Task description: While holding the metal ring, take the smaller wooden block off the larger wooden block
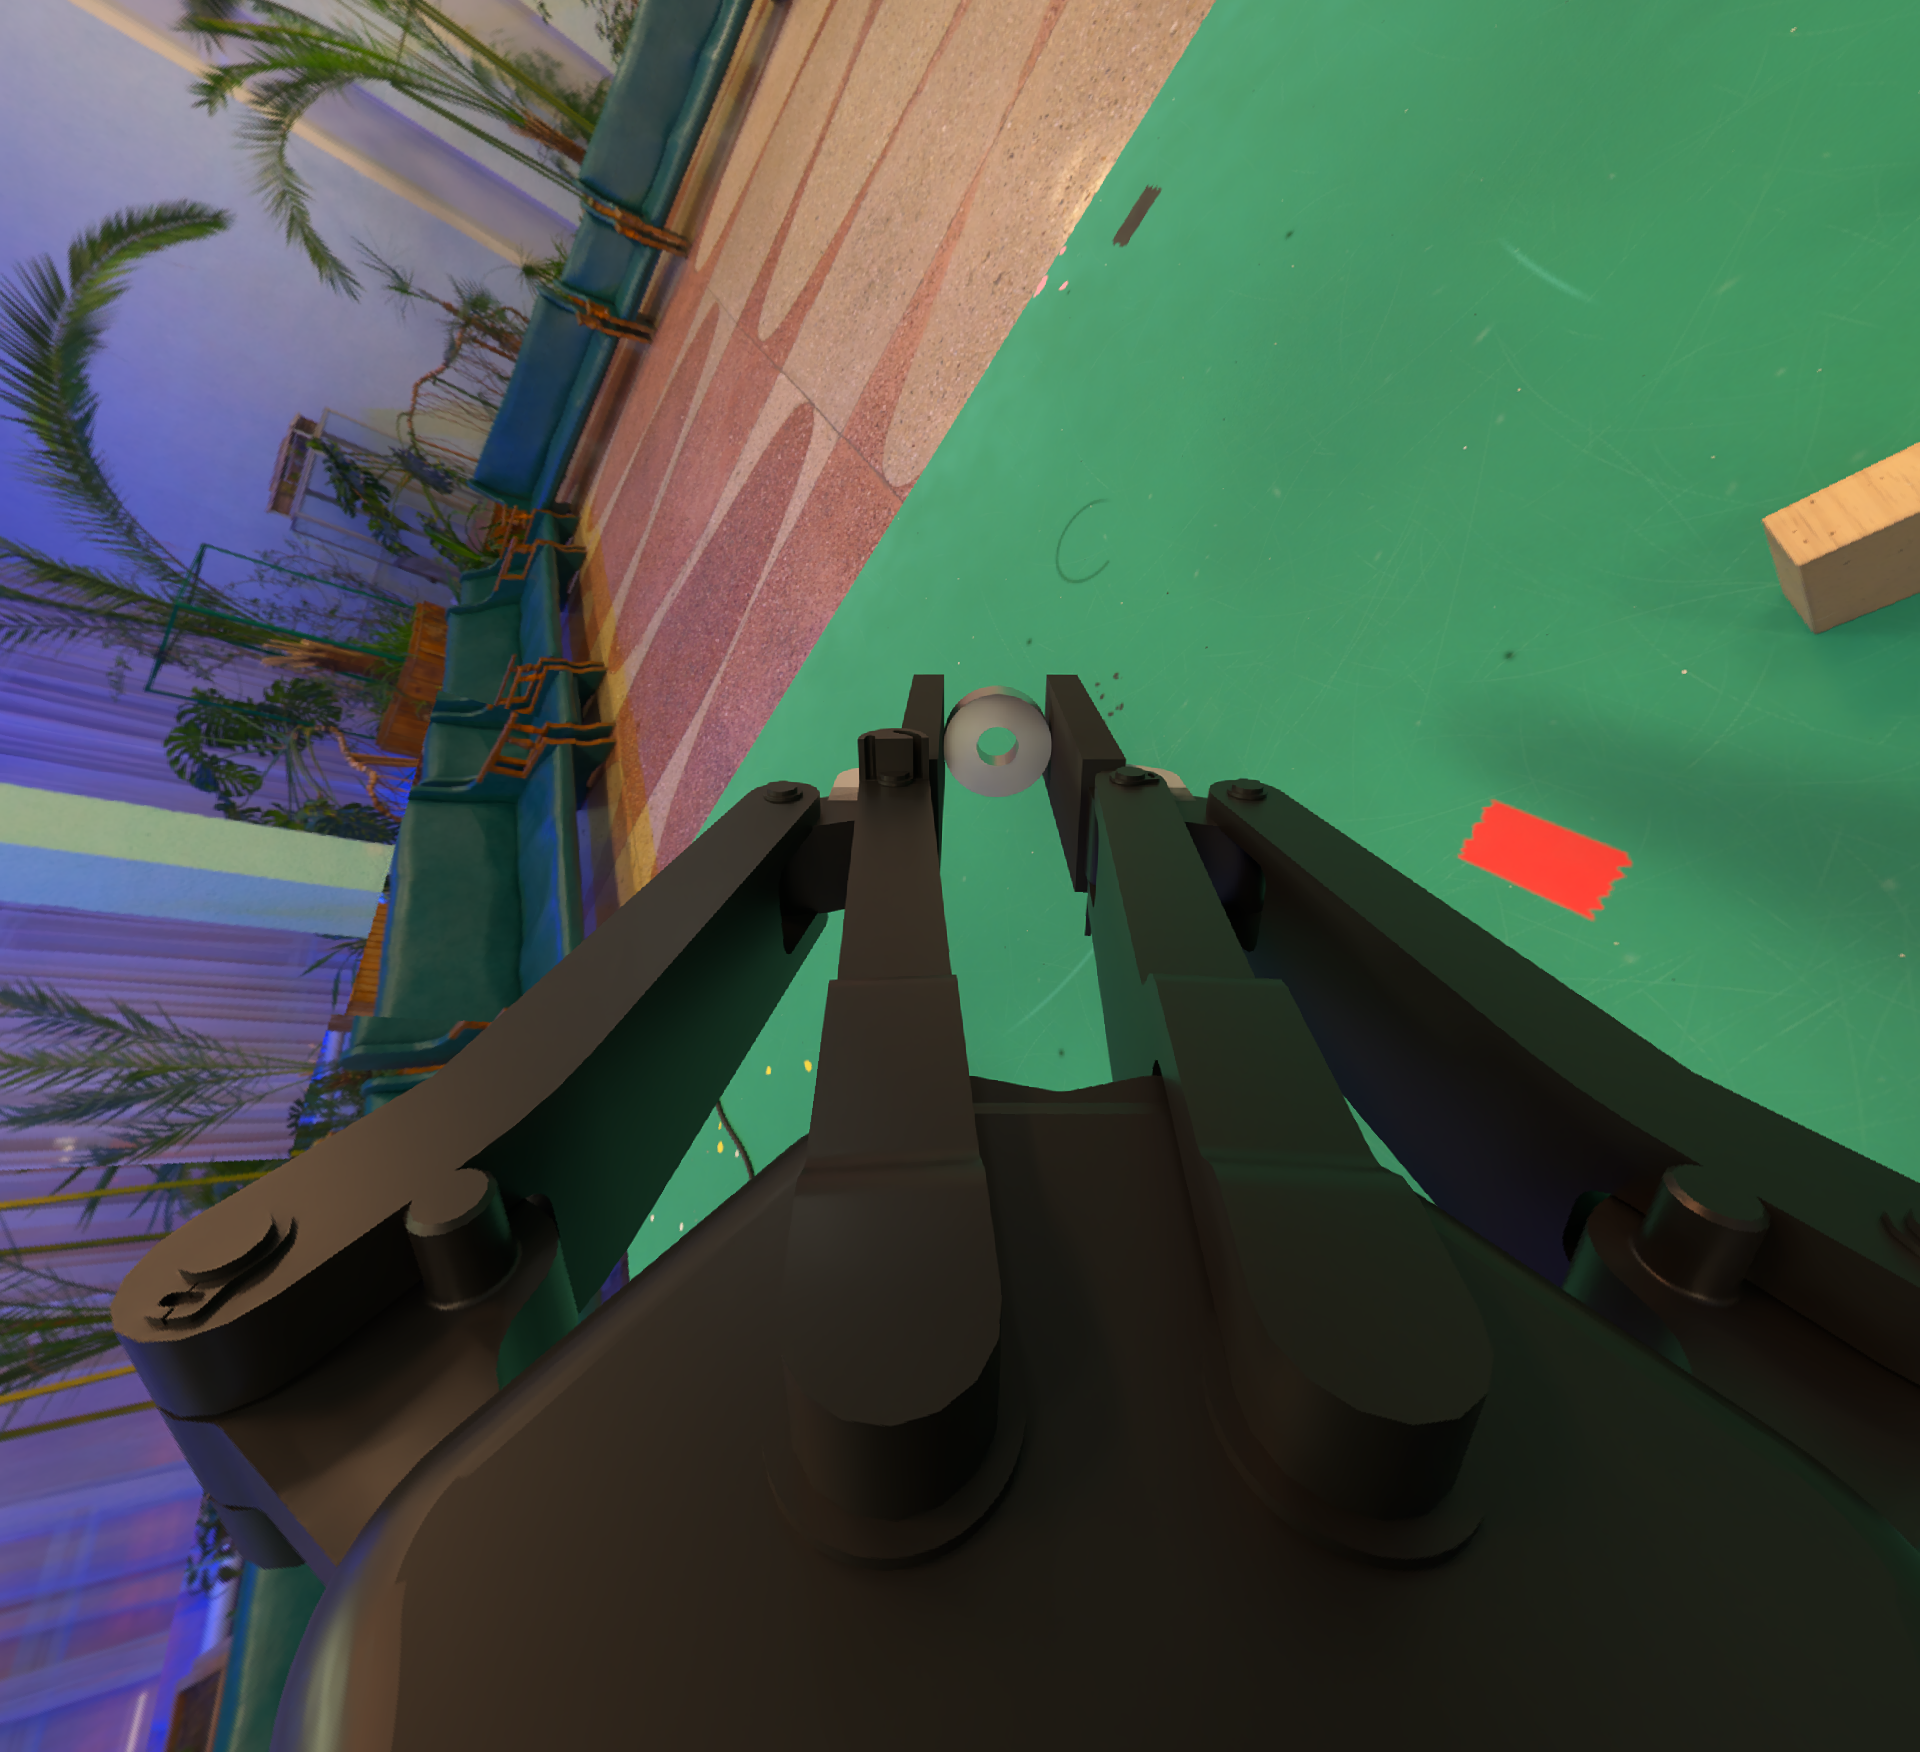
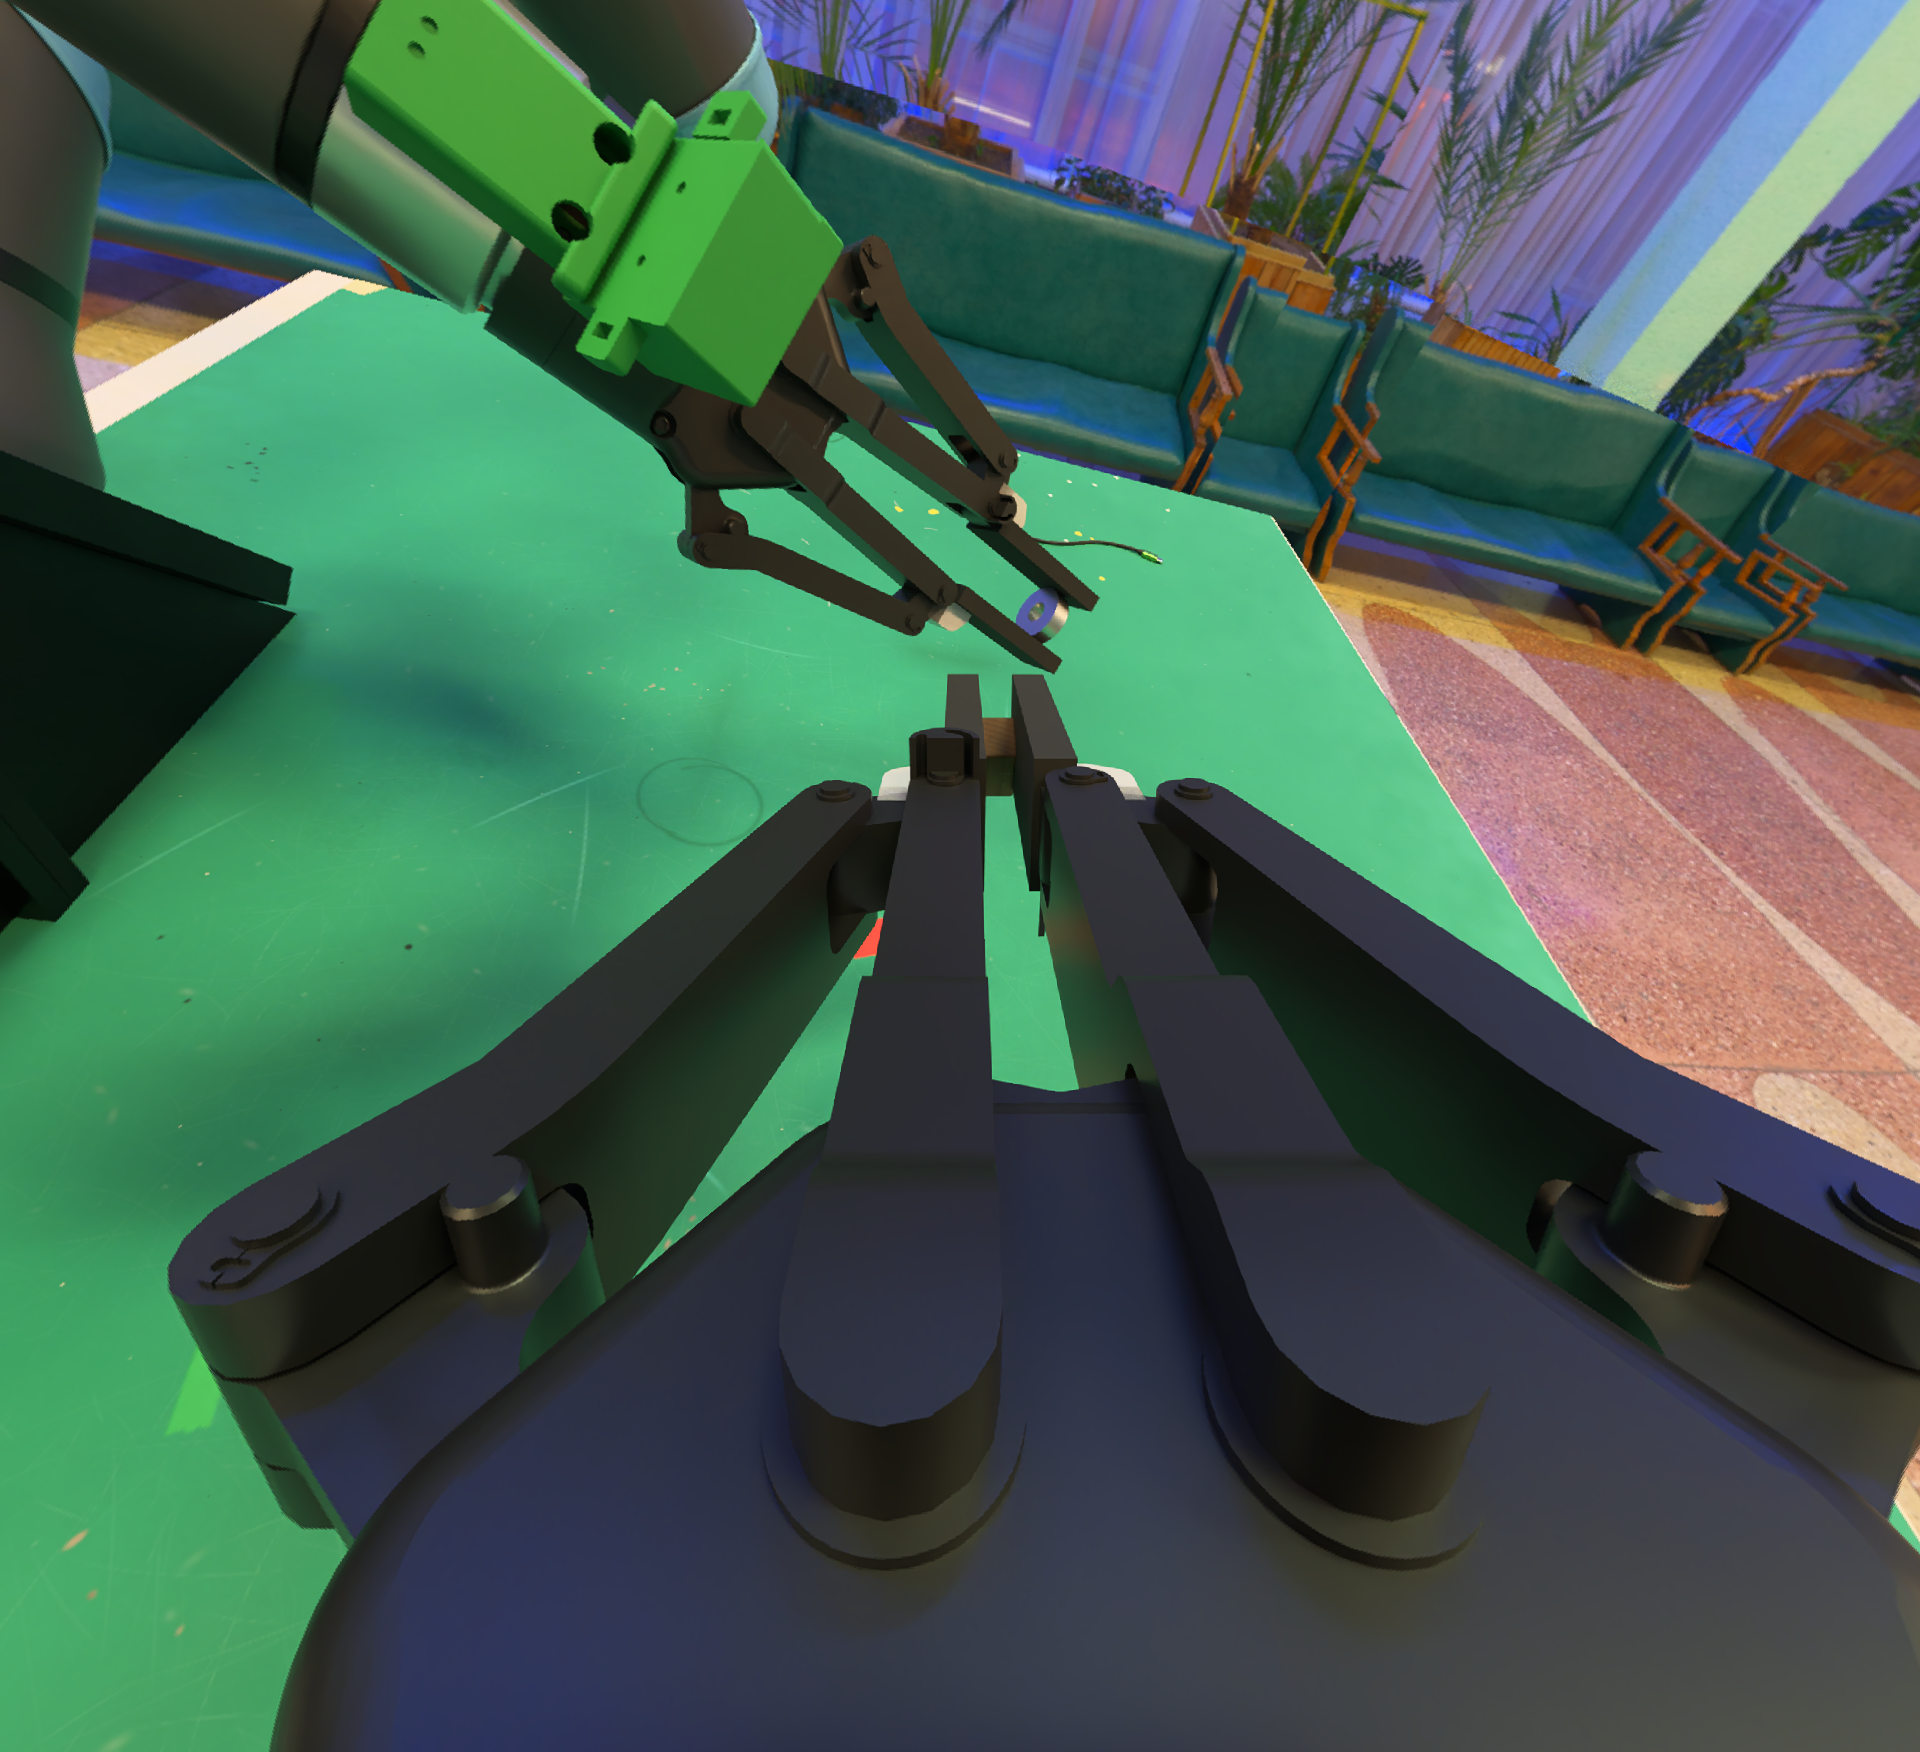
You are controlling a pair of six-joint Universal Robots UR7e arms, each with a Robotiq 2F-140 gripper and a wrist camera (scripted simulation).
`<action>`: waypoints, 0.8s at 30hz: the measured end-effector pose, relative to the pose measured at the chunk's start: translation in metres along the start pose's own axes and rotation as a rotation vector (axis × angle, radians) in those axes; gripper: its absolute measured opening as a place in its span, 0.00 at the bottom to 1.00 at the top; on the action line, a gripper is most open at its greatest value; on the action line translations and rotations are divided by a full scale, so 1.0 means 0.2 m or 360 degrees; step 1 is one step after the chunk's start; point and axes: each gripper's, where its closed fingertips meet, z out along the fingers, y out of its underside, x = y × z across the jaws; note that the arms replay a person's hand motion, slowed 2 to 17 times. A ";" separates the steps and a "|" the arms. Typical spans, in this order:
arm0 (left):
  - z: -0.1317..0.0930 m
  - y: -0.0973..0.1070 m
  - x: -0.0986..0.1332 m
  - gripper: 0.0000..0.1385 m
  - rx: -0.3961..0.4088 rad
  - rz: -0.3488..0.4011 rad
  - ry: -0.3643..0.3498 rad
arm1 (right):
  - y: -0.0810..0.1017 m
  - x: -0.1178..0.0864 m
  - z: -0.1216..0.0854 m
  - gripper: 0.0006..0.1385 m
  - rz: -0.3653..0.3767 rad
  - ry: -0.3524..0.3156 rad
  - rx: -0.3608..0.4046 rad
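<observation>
My left gripper (image 1: 995, 700) is shut on the small metal ring (image 1: 997, 743) and holds it above the green table (image 1: 1455, 248). The right wrist view shows that gripper (image 2: 1070, 632) and the ring (image 2: 1042, 613) just beyond my right fingertips. My right gripper (image 2: 995, 694) is shut on a small wooden block (image 2: 1000, 736), of which only a sliver shows between the fingers. Another wooden block (image 1: 1849, 549) lies on the table at the right edge of the left wrist view. It is partly cut off.
A patch of red tape (image 1: 1545, 859) lies on the table near the left gripper. The table edge (image 1: 935, 455) runs diagonally, with floor beyond. A dark box (image 2: 104, 663) stands at the left. The left arm with its green mount (image 2: 623, 227) reaches in from the upper left.
</observation>
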 end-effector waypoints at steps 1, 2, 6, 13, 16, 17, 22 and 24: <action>0.00 0.00 0.00 0.19 0.0001 -0.0007 0.0005 | -0.01 0.00 0.00 0.06 -0.0007 -0.0008 0.0001; 0.00 0.00 0.00 0.19 0.0002 -0.0014 0.0010 | -0.02 0.00 -0.01 0.06 -0.0015 -0.0015 0.0002; 0.00 0.00 0.01 0.19 0.0005 -0.0042 0.0032 | -0.06 0.00 -0.03 0.06 -0.0047 -0.0042 0.0007; 0.01 0.00 0.02 0.19 0.0006 -0.0080 0.0071 | -0.13 -0.02 -0.05 0.06 -0.0122 -0.0105 0.0019; 0.01 0.00 0.02 0.19 0.0007 -0.0094 0.0087 | -0.15 -0.04 -0.06 0.06 -0.0163 -0.0137 0.0022; 0.01 -0.01 0.02 0.19 0.0008 -0.0097 0.0093 | -0.16 -0.04 -0.07 0.06 -0.0179 -0.0148 0.0021; 0.01 -0.01 0.03 0.19 0.0017 -0.0115 0.0121 | -0.19 -0.06 -0.08 0.06 -0.0266 -0.0199 0.0009; 0.01 -0.01 0.04 0.19 0.0024 -0.0122 0.0137 | -0.19 -0.06 -0.08 0.06 -0.0303 -0.0200 -0.0003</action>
